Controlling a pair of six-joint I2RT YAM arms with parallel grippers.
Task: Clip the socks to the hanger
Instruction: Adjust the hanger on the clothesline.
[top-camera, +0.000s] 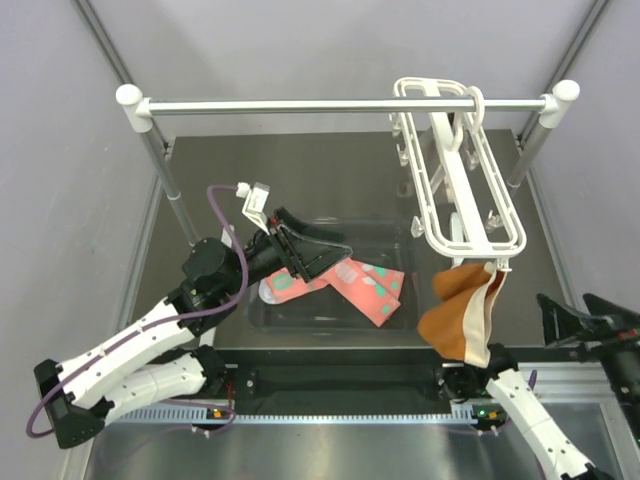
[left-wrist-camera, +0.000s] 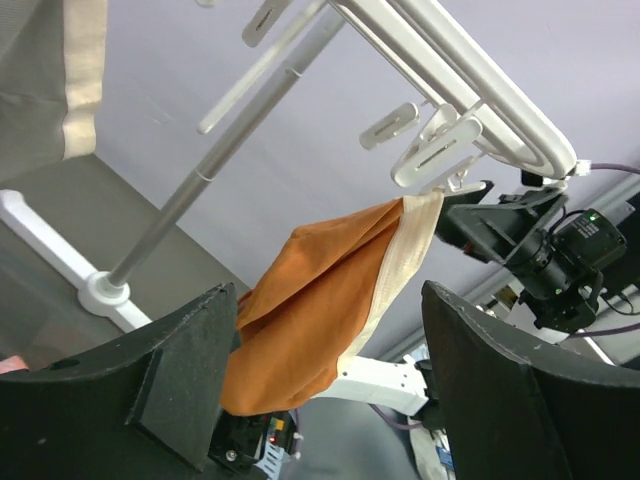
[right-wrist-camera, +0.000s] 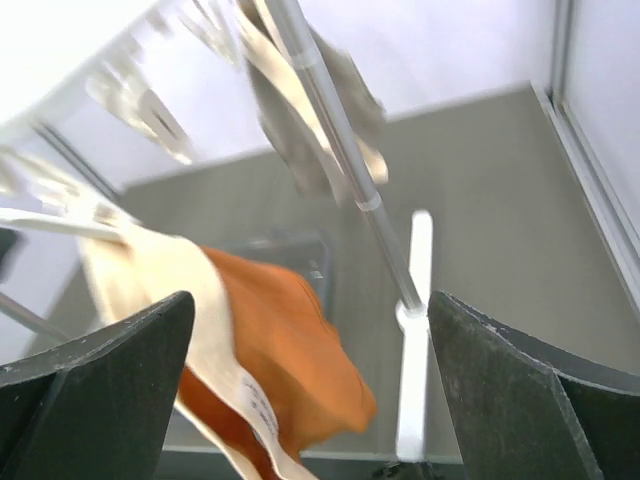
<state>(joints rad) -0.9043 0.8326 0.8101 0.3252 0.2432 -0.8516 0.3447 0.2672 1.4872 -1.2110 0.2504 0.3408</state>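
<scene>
Left pincer (top-camera: 335, 262) wide above the socks (top-camera: 372, 288), arm folded; right pincer (top-camera: 565, 312) wide, high.

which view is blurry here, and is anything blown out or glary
Right wrist view: smeared throughout, the hanger washed out to near white at top left, the orange cloth soft-edged. Left wrist view: sharp on the clips and that cloth, the left claw's fingers dark in the foreground. Top view: crisp and evenly lit, a dull sheen on the metal strip at the near edge.
</scene>
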